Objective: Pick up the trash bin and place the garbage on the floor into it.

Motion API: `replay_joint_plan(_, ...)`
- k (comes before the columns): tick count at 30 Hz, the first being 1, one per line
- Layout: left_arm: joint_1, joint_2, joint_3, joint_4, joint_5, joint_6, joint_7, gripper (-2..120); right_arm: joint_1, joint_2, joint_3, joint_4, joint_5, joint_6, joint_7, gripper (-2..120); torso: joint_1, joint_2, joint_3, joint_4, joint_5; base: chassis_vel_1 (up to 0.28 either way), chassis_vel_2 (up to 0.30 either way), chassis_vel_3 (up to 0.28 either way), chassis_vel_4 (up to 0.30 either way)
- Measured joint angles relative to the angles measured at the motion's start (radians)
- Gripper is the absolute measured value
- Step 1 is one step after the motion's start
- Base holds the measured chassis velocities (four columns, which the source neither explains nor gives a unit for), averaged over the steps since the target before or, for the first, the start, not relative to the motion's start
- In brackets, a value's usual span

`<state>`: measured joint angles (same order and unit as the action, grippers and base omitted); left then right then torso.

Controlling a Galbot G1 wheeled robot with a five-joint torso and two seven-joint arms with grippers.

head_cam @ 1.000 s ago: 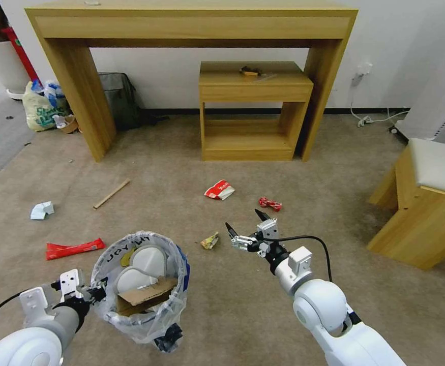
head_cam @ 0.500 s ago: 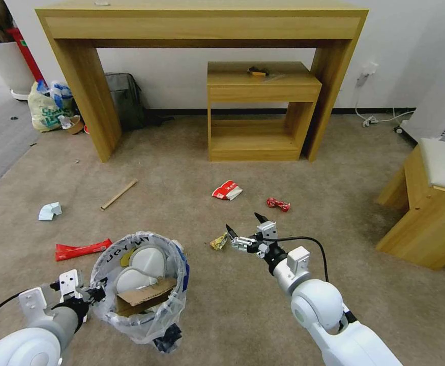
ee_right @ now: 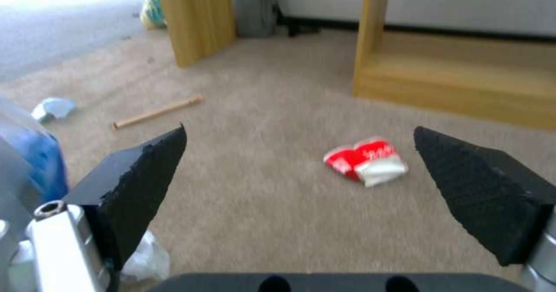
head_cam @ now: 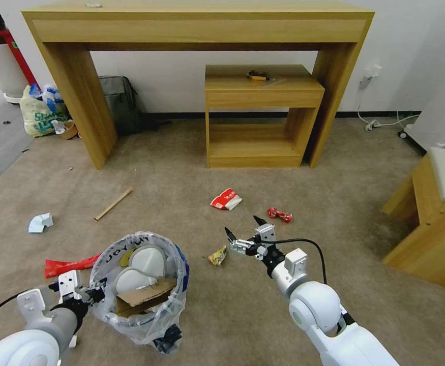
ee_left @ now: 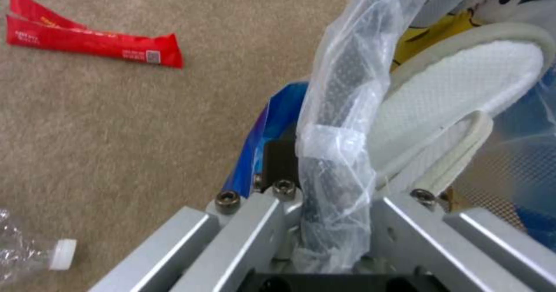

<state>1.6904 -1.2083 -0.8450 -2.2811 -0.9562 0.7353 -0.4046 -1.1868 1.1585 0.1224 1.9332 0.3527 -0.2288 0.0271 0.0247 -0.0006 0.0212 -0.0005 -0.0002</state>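
Right tool (head_cam: 243,231): jaws spread wide, nothing between them, held low over the floor (head_cam: 334,203) ahead of the robot. Crumpled yellowish wrapper (head_cam: 217,255) lies on the carpet just beside and slightly short of the tips, toward the robot's left. Red-white carton (head_cam: 226,199) lies farther ahead; in the right wrist view it sits framed between the two black fingers (ee_right: 147,170). Small red wrapper (head_cam: 279,215) lies near, ahead and to the right.

Left tool (head_cam: 82,294): clamped on the bagged rim of the trash bin (head_cam: 140,284), which hangs tilted at the robot's left front. Bin contents: two white slippers (head_cam: 143,264), cardboard strip (head_cam: 143,296).

Further garbage on the floor: long red wrapper (head_cam: 69,265) just left of the bin, wooden stick (head_cam: 113,204) and blue-white paper cup (head_cam: 40,222) well apart to the left, clear bottle (ee_left: 34,253) beside the left arm.

Step in hand, by judgement: collection partly done, right arm between picks. Next move calls for lowering the spread jaws over one nearby piece, probably the yellowish wrapper or carton, closing, then carrying it left over the bin mouth.
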Motion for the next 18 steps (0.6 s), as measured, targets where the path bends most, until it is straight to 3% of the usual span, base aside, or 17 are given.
replay_joint_plan(6, 0.011, 0.000, -0.002, -0.008, 0.000, 0.000, 0.000, 0, 0.044, -0.007, 0.014, -0.095, 0.028, -0.058, -0.031, 100, 0.000, 0.000, 0.000, 0.0002, 0.0000, -0.010, 0.007, 0.004, -0.012)
replay_joint_plan(7, 0.018, -0.001, -0.004, -0.014, 0.000, 0.000, 0.000, 0, 0.085, -0.023, 0.018, -0.189, 0.026, -0.075, -0.100, 100, 0.000, 0.000, 0.000, 0.0003, 0.0002, 0.000, 0.000, 0.000, 0.000)
replay_joint_plan(10, 0.024, -0.005, -0.005, -0.020, 0.001, 0.000, 0.000, 0, 0.137, -0.037, 0.002, -0.310, 0.022, -0.093, -0.180, 100, 0.000, 0.000, 0.000, 0.0001, 0.0002, 0.000, 0.000, 0.000, 0.000)
replay_joint_plan(11, 0.029, -0.010, -0.005, -0.029, 0.003, 0.000, -0.002, 0, 0.184, -0.017, -0.026, -0.412, 0.034, -0.114, -0.214, 100, 0.000, 0.000, 0.000, 0.0000, 0.0001, 0.000, 0.000, 0.000, 0.000)
replay_joint_plan(18, 0.036, -0.012, -0.003, -0.048, 0.001, 0.000, -0.021, 0, 0.284, 0.083, -0.080, -0.590, 0.052, -0.122, -0.243, 100, 0.000, 0.000, 0.000, 0.0003, 0.0002, 0.000, 0.000, 0.000, 0.000)
